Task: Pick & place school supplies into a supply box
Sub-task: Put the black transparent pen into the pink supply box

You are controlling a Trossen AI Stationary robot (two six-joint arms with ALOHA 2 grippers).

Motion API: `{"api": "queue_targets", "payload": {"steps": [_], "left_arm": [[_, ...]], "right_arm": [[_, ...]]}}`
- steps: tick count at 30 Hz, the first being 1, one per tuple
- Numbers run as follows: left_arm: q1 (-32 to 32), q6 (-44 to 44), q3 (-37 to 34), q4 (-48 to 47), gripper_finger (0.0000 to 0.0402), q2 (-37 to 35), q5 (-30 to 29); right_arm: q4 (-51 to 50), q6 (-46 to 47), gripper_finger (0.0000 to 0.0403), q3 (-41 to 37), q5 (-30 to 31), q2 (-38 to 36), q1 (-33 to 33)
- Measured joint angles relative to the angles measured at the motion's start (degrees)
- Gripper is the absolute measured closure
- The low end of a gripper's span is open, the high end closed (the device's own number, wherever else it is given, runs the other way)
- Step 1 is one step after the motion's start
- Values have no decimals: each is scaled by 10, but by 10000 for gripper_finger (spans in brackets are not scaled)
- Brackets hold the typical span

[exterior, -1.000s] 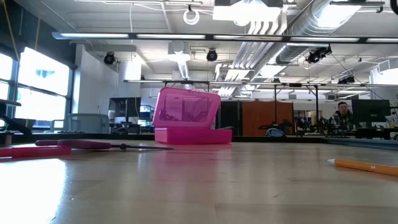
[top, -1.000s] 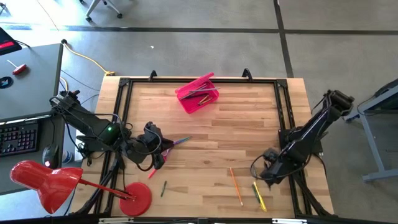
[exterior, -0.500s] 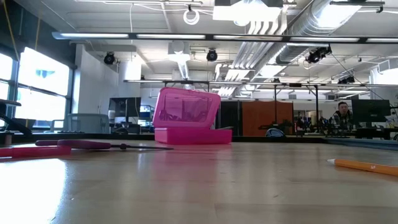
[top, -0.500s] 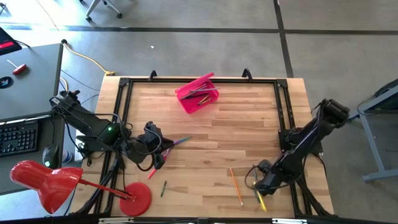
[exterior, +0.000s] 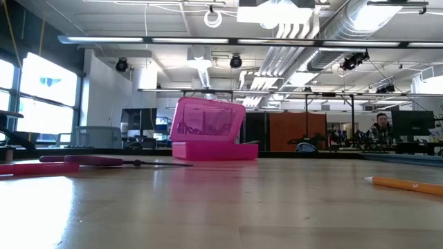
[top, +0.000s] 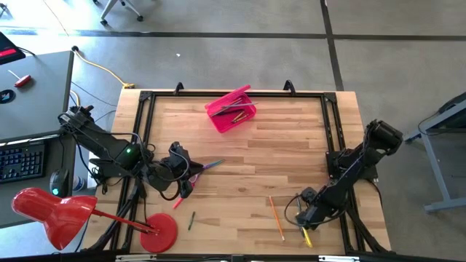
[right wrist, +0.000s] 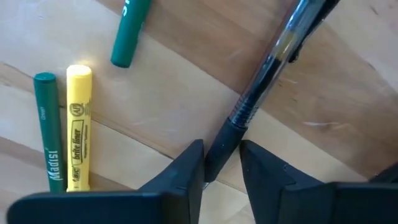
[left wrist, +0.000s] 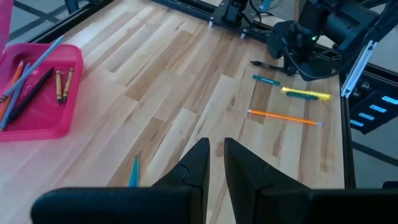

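Note:
The open pink supply box point(top: 231, 109) point(exterior: 208, 131) point(left wrist: 31, 93) stands near the table's far edge with pencils and crayons inside. My right gripper point(top: 300, 212) point(right wrist: 222, 165) is low over the near right corner, closing on a black pen point(right wrist: 273, 62) point(left wrist: 264, 63). Beside it on the wood lie a green marker point(right wrist: 130, 31), a green pen point(right wrist: 46, 130), a yellow highlighter point(right wrist: 76, 124) point(left wrist: 308, 93) and an orange pencil point(top: 277, 217) point(left wrist: 283, 116). My left gripper point(top: 180, 169) point(left wrist: 216, 158) is part open at the table's left, next to the scissors and pens point(top: 207, 166). My right gripper has the black pen at one end point(right wrist: 219, 146) between its two fingers, not yet pinched, coming almost straight down from above. A finger point(right wrist: 186, 168) stands on each side of that end. The rest of the pen runs away from the fingers and lies on the table.
A red desk lamp point(top: 58, 211) and its round base point(top: 162, 231) sit at the near left corner. A short green pen point(top: 191, 220) lies near the base. Black frame rails point(top: 331, 124) run along the table's edges. The table's middle point(top: 269, 160) is bare wood.
My right gripper has moved toward the table's near edge and down, over the pens in the near right corner. My left arm and the box have kept still.

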Motion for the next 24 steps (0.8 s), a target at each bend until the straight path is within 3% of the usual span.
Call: {"api": "queue_targets", "payload": {"steps": [7, 14, 17, 21, 24], "left_arm": [[0, -6, 0, 0, 321, 0, 3], [0, -56, 0, -5, 321, 0, 31], [0, -45, 0, -5, 321, 0, 29], [0, -27, 0, -5, 321, 0, 17], [0, -25, 0, -5, 321, 0, 13]], "right_arm": [[-8, -23, 393, -6, 10, -50, -12], [-19, -92, 383, -7, 145, -143, -62], [-27, -185, 395, -7, 226, -188, -108], [31, -394, 390, -6, 360, -231, -211], [154, -595, 384, -6, 338, -235, -310]]}}
